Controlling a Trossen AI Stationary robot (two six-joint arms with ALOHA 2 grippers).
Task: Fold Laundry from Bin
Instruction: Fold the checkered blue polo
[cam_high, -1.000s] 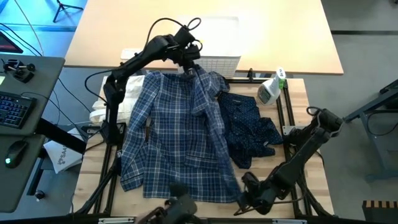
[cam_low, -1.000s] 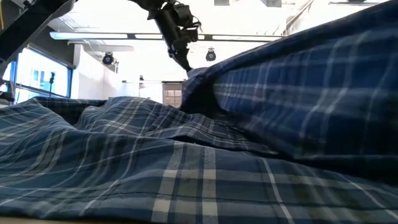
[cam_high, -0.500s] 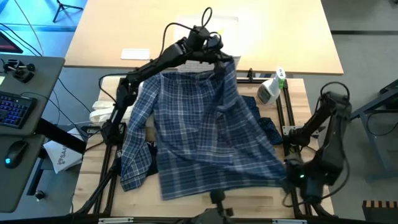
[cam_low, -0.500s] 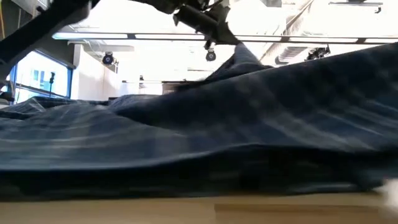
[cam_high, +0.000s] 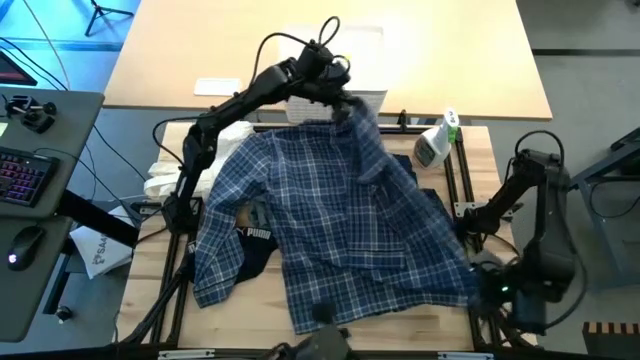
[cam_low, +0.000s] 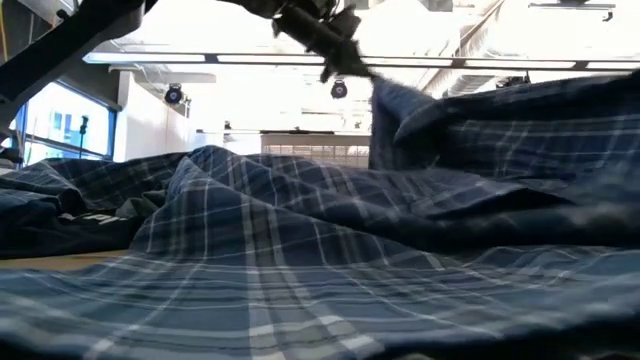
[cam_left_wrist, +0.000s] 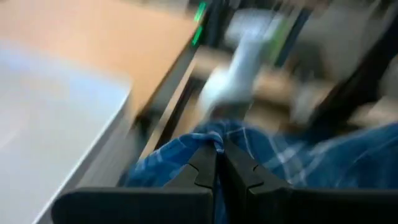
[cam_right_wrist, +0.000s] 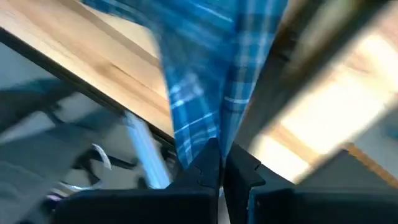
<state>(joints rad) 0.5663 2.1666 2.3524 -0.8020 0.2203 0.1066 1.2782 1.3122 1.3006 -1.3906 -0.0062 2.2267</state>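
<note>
You've got the white cloth (cam_high: 185, 165) waiting at the table's left edge and the Puma piece (cam_high: 255, 240) beside it. Your left gripper (cam_high: 345, 103) pinches the plaid shirt (cam_high: 340, 230) by the bin (cam_high: 350, 100); your right gripper (cam_high: 478, 287) clamps its opposite corner. It's spread out, nothing folded yet.

Shirt (cam_high: 335, 225) across the table (cam_high: 190, 305), over the Puma piece (cam_high: 252, 240); bin (cam_high: 365, 102) behind.
</note>
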